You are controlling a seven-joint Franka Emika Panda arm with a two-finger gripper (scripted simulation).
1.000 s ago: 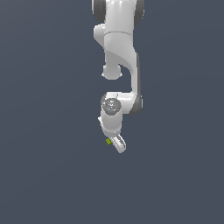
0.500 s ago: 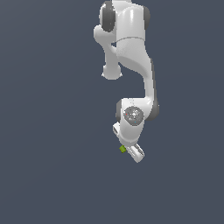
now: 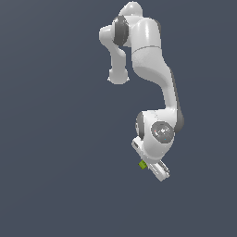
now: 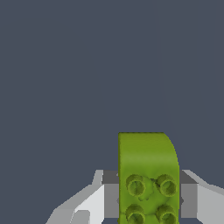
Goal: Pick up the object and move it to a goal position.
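Flat dark grey-blue background fills both views, with no edge, seam or other surface detail seen. One white arm (image 3: 148, 65) is seen in the exterior view, folded down from the upper part of the picture, with dark grey joint bands and a round wrist housing low on it. One gripper (image 3: 149, 163) is carried below that wrist housing, tilted so that its body runs diagonally down toward the exterior view's right. One lime-green block (image 3: 143, 164) is seen at the gripper, on the side toward the exterior view's left, touching the gripper and far smaller than it; no second block is seen. In the wrist view the block (image 4: 148, 175) is shown large between two grey fingers (image 4: 110, 194), one on each side of it, both pressed against its sides, so the gripper is clenched on the block. The block's long axis is seen running up and down the wrist view, across the line joining the two fingers. Its upper end is rounded at one corner and square at the other. Four round studs are counted on the face turned toward the wrist camera, in two rows of two, grouped near the fingers; the lower pair is cut by the picture edge. Whether the block is resting on anything below cannot be told.
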